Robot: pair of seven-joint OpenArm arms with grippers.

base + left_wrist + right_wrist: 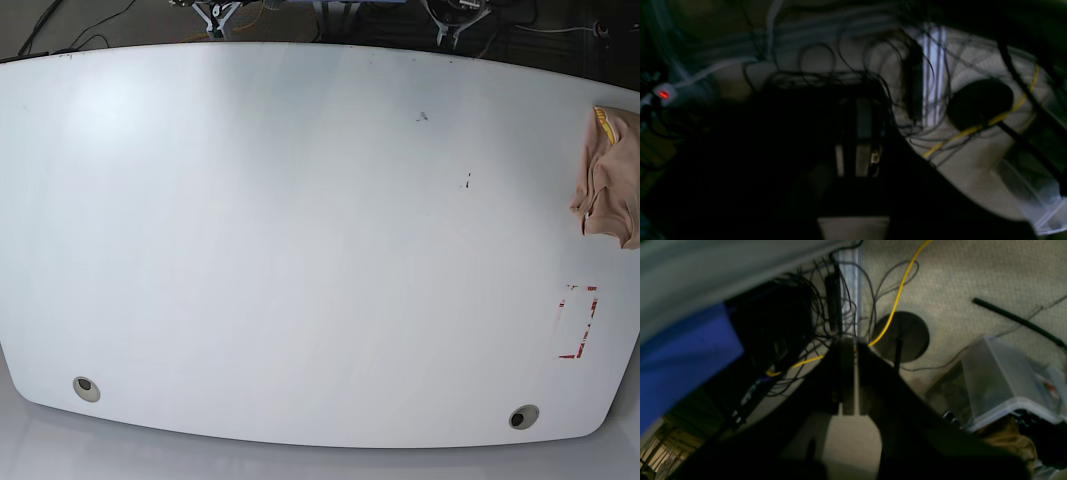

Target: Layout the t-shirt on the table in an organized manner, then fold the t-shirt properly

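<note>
The peach-pink t-shirt (608, 180) lies crumpled in a small heap at the right edge of the white table (300, 250), with a bit of yellow print at its top. My left gripper shows at the top edge of the base view. Both wrist cameras look down at the floor beside the table. My right gripper (848, 343) is a dark shape with its fingers close together and nothing between them. My left gripper (858, 100) is a dark blurred silhouette, and I cannot make out how its jaws stand. Neither gripper is near the t-shirt.
A red rectangle outline (578, 322) and two grommet holes (86, 388) (522, 417) mark the table's near side. On the floor are tangled cables, a yellow cable (897, 293), a round black base (902, 336) and a clear plastic bin (1000, 383).
</note>
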